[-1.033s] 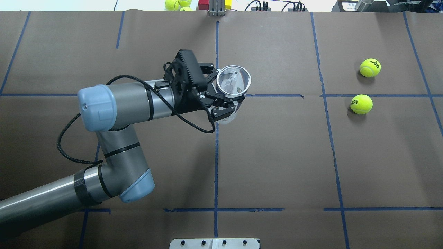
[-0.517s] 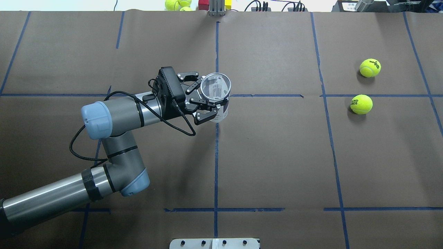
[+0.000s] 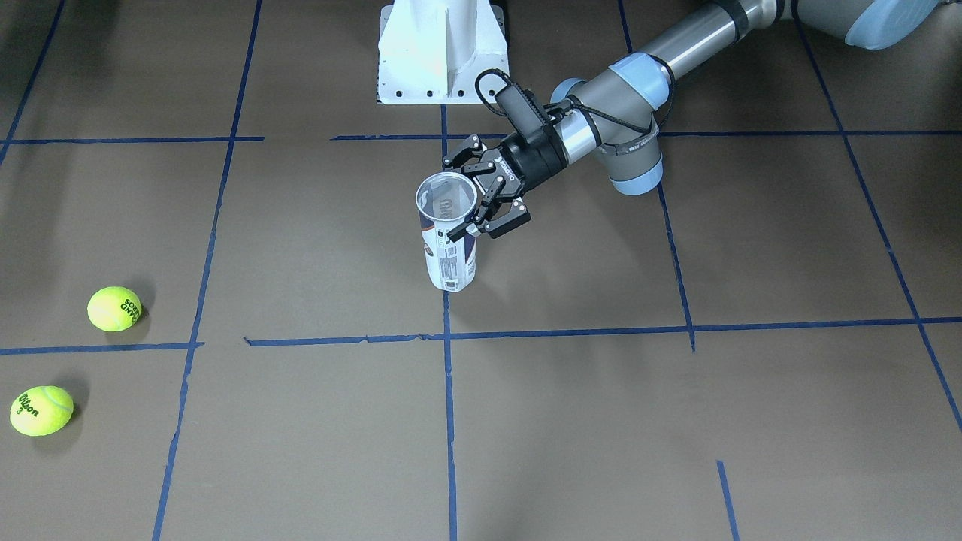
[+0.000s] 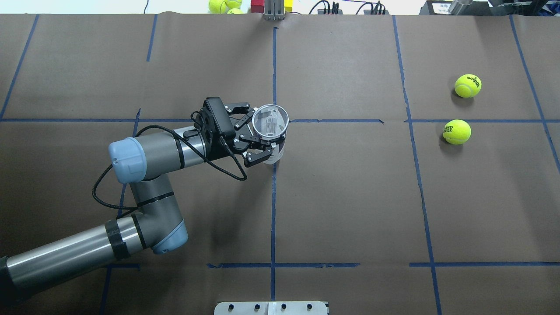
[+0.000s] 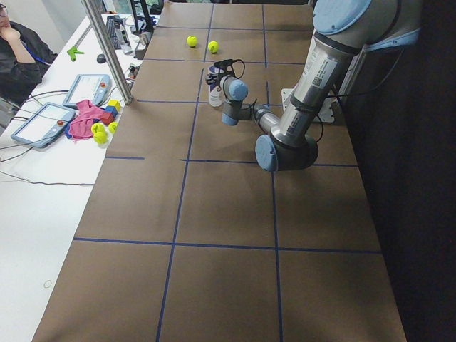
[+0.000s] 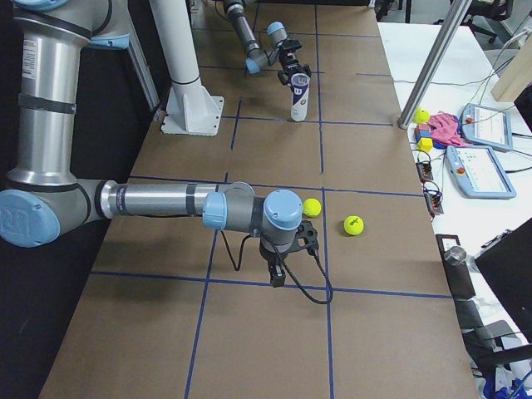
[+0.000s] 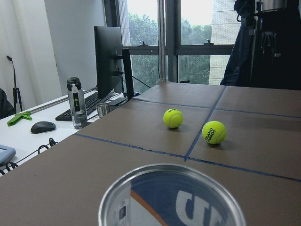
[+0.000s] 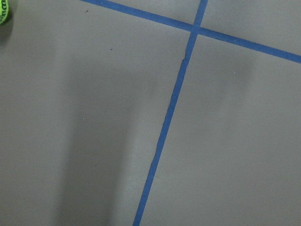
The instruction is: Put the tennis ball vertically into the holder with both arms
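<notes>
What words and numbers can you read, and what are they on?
"Wilson" and "3": on the far ball.
"AND" above letters ending "ROS", partly turned away: on the near ball.
"W": on the tube.
The small print on the tube's label is too tiny to read.

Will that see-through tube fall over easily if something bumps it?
Probably: the tube is tall, narrow and empty, so likely light and tippy. It looks like thin clear plastic, so the left claw might dent it by squeezing hard.

Clear holder point(image 3: 449, 244) w/ navy-white label point(image 6: 299, 90), yellow-green balls point(image 4: 467, 85), brown table point(image 4: 350, 197) w/ blue grid point(image 4: 273, 210), grey arms point(image 4: 162, 146), black left tool point(image 4: 258, 132).
</notes>
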Robot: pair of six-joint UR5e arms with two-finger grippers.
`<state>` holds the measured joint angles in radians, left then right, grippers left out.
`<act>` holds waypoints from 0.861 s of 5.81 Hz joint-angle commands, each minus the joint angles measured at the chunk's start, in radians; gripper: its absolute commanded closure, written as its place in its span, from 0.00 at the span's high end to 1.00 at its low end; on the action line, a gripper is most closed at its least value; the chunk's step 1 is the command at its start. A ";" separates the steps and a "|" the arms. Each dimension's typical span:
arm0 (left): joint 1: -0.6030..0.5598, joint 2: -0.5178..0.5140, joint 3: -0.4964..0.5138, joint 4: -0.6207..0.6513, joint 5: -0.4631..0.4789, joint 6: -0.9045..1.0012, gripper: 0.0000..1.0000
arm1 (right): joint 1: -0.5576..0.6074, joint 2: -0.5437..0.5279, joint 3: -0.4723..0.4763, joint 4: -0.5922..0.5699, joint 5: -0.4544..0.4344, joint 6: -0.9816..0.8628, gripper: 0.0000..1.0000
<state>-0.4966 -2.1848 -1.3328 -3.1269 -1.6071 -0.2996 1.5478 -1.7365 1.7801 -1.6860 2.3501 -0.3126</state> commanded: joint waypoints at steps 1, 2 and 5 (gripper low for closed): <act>0.012 -0.004 0.009 -0.005 0.003 -0.004 0.67 | 0.000 0.000 0.001 0.000 0.000 0.000 1.00; 0.010 -0.001 0.007 -0.015 0.033 -0.006 0.73 | 0.000 0.000 -0.001 0.000 0.000 0.000 1.00; 0.010 0.002 0.007 -0.012 0.036 -0.004 0.84 | 0.000 0.005 0.007 0.000 0.000 0.000 1.00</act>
<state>-0.4862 -2.1838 -1.3253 -3.1389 -1.5715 -0.3035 1.5478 -1.7348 1.7816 -1.6858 2.3501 -0.3129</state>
